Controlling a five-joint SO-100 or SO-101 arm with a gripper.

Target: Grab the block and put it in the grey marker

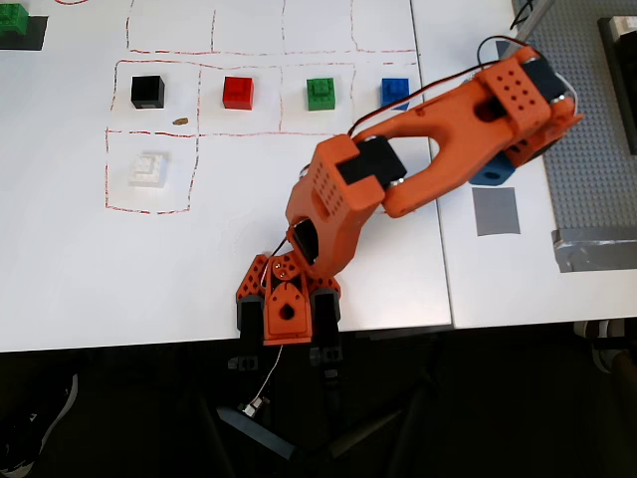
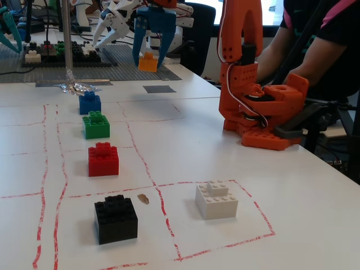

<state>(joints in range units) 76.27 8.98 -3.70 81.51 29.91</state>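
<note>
Overhead view first: the orange arm [image 1: 418, 169] stretches from its base [image 1: 287, 304] at the near edge of the table [image 1: 60, 279] up and across to the right. Only a blue piece of the pincer [image 1: 493, 176] peeks out from under the wrist, so from up here I cannot tell how wide it stands, and the block is hidden beneath the arm. The grey marker [image 1: 496, 211] lies just below that blue piece. To its right sit the studded grey baseplate [image 1: 587, 119] and a strip of silver foil [image 1: 592, 249]. On the left, inside red dashed boxes, there is a row: black brick [image 1: 147, 92], red brick [image 1: 238, 93], green brick [image 1: 320, 93], blue brick [image 1: 394, 92]. The white brick [image 1: 149, 167] is alone in the box below the black one.

Over to the fixed view, and here it is clear. The blue pincer [image 2: 149, 63] comes down from the top edge with its two fingers [image 2: 138, 42] spread only narrowly, one on each side of the block [image 2: 148, 61], closed against its sides. The block hangs in the air near the grey marker [image 2: 159, 89], a little to its left in this view, not on it. The foil [image 2: 76, 87] lies left of the marker, and the coloured bricks run towards the camera, ending in the black brick [image 2: 115, 218] and white brick [image 2: 216, 199].
</note>
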